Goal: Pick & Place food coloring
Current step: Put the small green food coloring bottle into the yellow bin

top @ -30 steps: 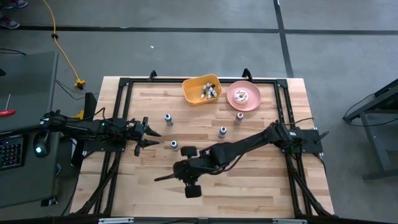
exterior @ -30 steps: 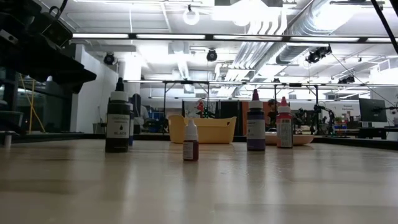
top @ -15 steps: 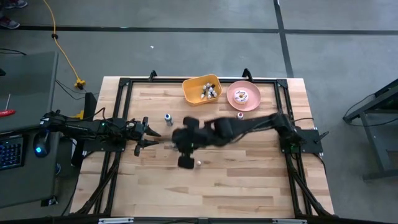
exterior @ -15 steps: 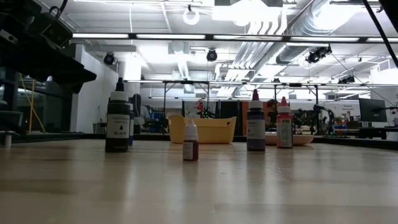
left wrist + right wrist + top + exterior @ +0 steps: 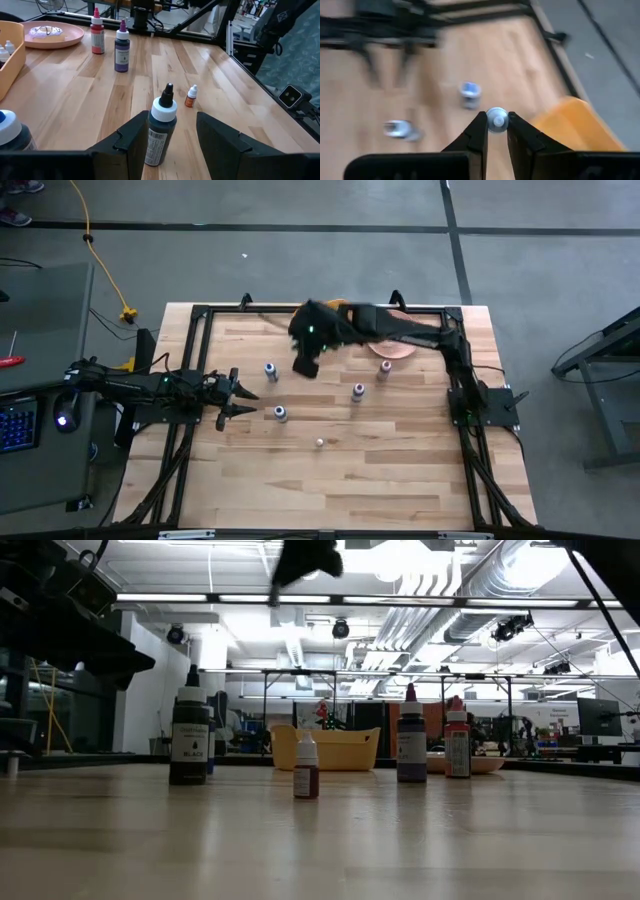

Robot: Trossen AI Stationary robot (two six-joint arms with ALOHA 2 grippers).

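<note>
Right gripper [image 5: 493,131] is up in the air near the far edge of the table, next to the yellow bin [image 5: 338,308], and its two dark fingers [image 5: 476,134] are pinching a small bottle with a pale round cap [image 5: 496,119]. From overhead the arm stretches across from the right side, covering part of the bin and the pink plate [image 5: 397,348]; only a slice of each peeks out. In the level view the gripper shows as a dark shape high at the top edge, well clear of the wood.

Left gripper [image 5: 172,135] sits low on the left side of the table, jaws spread, with a black-tipped bottle [image 5: 161,130] standing just beyond the fingertips, not clamped.

Out on the table [image 5: 400,480], more food coloring stands upright: a blue-capped bottle [image 5: 270,370] toward the left, a purple bottle [image 5: 358,391] and a red bottle [image 5: 385,368] close together near the plate, and a tiny orange bottle [image 5: 319,442] alone nearer the middle. The wrist camera on the left catches a few little white-capped bottles [image 5: 6,47] inside the bin. The plate carries a doughnut [image 5: 44,31], seen from the left wrist
</note>
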